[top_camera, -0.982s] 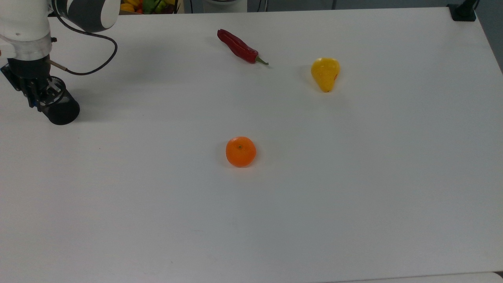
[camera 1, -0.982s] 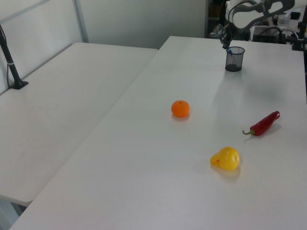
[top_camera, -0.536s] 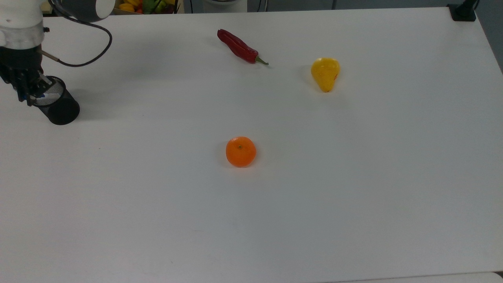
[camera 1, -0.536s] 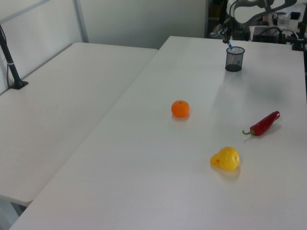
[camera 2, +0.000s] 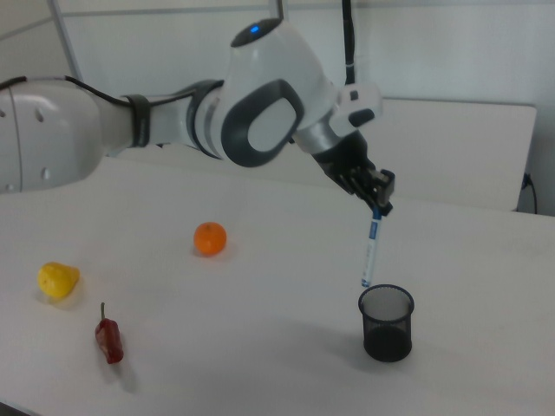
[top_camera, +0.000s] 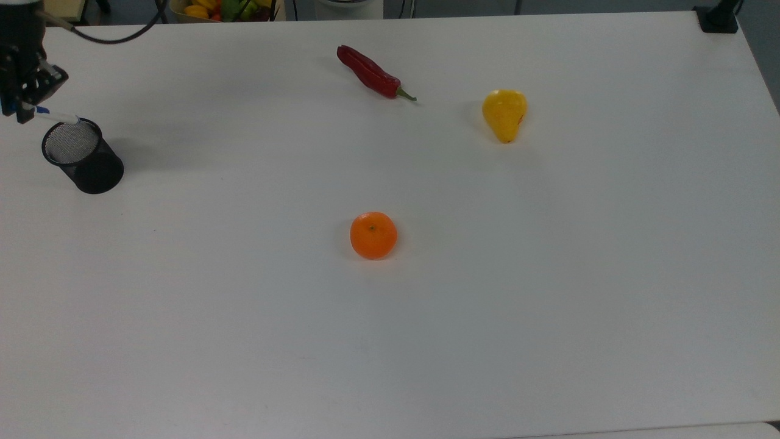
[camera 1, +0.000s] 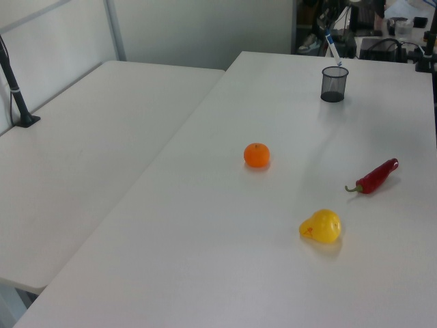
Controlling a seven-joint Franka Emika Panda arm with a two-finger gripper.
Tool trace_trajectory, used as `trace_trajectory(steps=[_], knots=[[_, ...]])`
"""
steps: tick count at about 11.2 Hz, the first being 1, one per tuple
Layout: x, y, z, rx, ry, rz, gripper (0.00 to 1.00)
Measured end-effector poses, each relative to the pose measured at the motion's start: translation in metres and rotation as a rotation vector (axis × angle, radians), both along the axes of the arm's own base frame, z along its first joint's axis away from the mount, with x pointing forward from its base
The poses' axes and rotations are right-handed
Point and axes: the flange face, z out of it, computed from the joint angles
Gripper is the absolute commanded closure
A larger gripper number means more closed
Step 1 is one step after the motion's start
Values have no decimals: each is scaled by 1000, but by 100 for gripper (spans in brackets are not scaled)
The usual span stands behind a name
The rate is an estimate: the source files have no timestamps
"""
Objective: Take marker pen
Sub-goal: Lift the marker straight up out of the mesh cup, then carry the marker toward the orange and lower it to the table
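Observation:
The marker pen (camera 2: 371,248) is a slim white barrel with a blue label and a small blue end tip. It hangs nearly upright from my gripper (camera 2: 379,202), which is shut on its top end. Its lower tip is just above the rim of the black mesh cup (camera 2: 387,322). In the top view the gripper (top_camera: 23,108) is at the far left edge, with the marker pen (top_camera: 58,114) slanting toward the mesh cup (top_camera: 82,156). In the left view the marker pen (camera 1: 332,49) is above the mesh cup (camera 1: 334,83) at the table's far end.
On the white table (top_camera: 426,341) lie an orange (top_camera: 373,235) near the middle, a red chili pepper (top_camera: 370,73) and a yellow pear (top_camera: 504,114) further back. A second white table (camera 1: 89,157) adjoins in the left view's left. A bin of fruit (top_camera: 225,8) sits beyond the far edge.
My gripper has risen out of the mesh cup, drawing the marker pen up with it; the pen now hangs above the rim and the cup stays in place.

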Motion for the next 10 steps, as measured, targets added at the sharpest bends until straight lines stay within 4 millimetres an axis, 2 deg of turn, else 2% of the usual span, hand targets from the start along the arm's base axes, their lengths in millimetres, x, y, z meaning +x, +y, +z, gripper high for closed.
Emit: trace_trajectory(steps=[2, 4, 6, 7, 10], knots=[[-3, 26, 25, 33, -8, 18, 87], [-12, 63, 57, 86, 1, 53, 87], [-19, 106, 76, 155, 27, 101, 87], [-19, 132, 80, 188, 50, 135, 87], [-12, 226, 77, 264, 103, 212, 88]])
